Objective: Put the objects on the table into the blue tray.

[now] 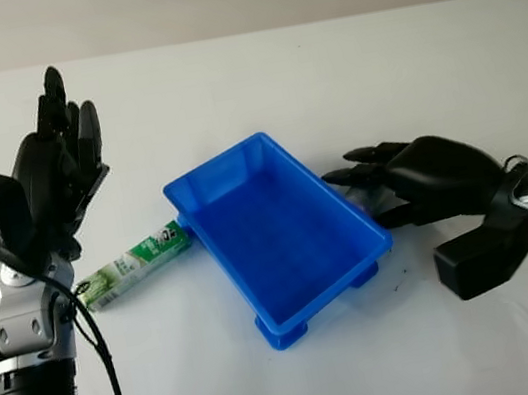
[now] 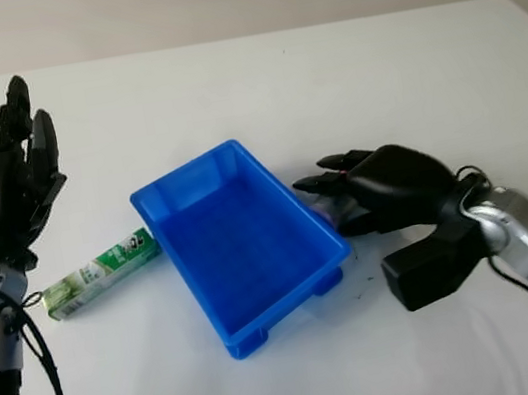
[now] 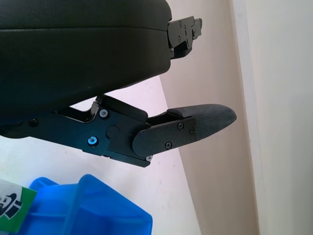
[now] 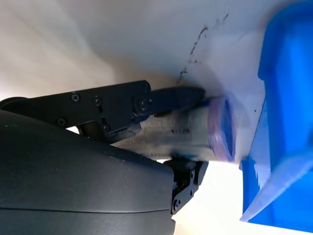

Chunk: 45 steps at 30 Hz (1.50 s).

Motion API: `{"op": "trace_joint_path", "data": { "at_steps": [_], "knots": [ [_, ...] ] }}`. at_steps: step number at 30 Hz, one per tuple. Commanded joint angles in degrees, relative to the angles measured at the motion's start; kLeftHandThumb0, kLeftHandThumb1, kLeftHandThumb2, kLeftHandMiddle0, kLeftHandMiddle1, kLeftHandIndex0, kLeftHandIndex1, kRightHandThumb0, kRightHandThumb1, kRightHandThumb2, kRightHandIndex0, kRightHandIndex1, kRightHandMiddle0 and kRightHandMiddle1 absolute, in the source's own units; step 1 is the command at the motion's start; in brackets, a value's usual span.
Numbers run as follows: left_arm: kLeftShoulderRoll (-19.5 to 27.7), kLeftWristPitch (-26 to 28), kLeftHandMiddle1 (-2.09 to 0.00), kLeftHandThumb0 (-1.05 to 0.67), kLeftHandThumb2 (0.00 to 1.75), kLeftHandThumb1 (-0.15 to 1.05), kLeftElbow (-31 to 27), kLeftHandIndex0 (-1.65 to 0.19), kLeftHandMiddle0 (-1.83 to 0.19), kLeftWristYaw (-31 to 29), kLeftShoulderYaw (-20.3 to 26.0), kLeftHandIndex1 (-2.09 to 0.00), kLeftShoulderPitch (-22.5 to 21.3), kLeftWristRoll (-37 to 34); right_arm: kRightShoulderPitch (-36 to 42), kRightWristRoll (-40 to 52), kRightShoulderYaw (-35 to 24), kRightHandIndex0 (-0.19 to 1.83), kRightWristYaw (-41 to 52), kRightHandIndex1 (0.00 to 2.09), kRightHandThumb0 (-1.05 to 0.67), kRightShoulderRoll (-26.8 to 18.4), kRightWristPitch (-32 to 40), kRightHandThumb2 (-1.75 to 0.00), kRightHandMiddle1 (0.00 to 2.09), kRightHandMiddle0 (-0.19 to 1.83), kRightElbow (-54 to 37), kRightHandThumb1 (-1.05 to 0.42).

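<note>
White tube [image 4: 195, 132] gripped in right robot hand [image 1: 414, 183]; beside blue tray [image 1: 280, 230].

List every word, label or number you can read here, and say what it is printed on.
Green box, on the table left of the blue tray: white and dark print on its side, too small to read.
White tube with a blue cap, in the right hand: faint grey print, too blurred to read.
Tray, table, left hand: no text visible.
</note>
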Motion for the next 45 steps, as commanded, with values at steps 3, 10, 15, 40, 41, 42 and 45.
{"op": "trace_joint_path", "data": {
  "at_steps": [3, 10, 15, 40, 41, 42, 45],
  "knots": [
    [-0.10, -1.27, 0.00, -0.65, 0.63, 1.05, 0.24, 0.19, 0.19, 0.14, 0.04, 0.00, 0.15, 0.29, -1.23, -3.08, 2.02, 0.33, -7.05, 2.01, -0.48, 0.88, -1.27, -0.15, 1.95, 0.15, 4.32, -1.05],
    [0.02, -1.34, 0.00, -0.65, 0.64, 1.05, 1.18, 0.19, 0.19, 0.17, -0.63, 0.00, -0.47, 1.06, -5.73, -2.66, 1.23, 1.00, -15.95, 2.09, -0.50, 1.13, -1.36, -0.28, 2.09, 0.76, 9.36, -1.05],
    [-0.36, -1.16, 0.00, -0.64, 0.64, 1.05, 1.14, 0.19, 0.19, 0.39, -0.40, 0.00, -0.65, 0.55, -10.72, -2.27, -0.38, 0.87, -20.11, 2.09, -0.50, 0.34, 2.44, -0.19, 2.09, 0.67, 11.54, -1.05],
    [-1.30, -0.55, 0.00, -0.65, 0.61, 1.05, -1.08, 0.19, 0.19, 1.88, -1.27, 0.00, 0.58, 0.72, -13.33, 23.57, -0.43, 0.92, 11.79, 2.09, -0.57, 13.05, 2.24, -0.20, 2.09, 0.75, -16.11, -1.05],
    [-1.40, -0.50, 0.00, -0.65, 0.61, 1.05, -1.27, 0.19, 0.19, 2.01, -1.31, 0.00, 0.69, 0.73, -13.35, 24.46, 0.00, 0.87, 14.93, 2.09, -0.58, 13.05, 3.24, -0.21, 2.09, 0.71, -16.60, -1.05],
    [-1.43, -0.49, 0.00, -0.66, 0.61, 1.05, -1.44, 0.19, 0.19, 2.06, -1.40, 0.00, 0.82, 0.79, -13.41, 25.10, 0.44, 0.79, 17.95, 2.09, -0.59, 13.02, 4.36, -0.21, 2.09, 0.65, -17.02, -1.05],
    [-1.65, -0.74, 0.00, -0.67, 0.60, 1.05, -1.72, 0.19, 0.19, 2.12, -1.37, 0.00, 1.25, 0.59, -13.90, 22.27, 1.94, 0.42, 25.11, 2.09, -0.70, 11.74, 7.92, -0.25, 2.09, 0.34, -18.85, -1.05]
  ]
}}
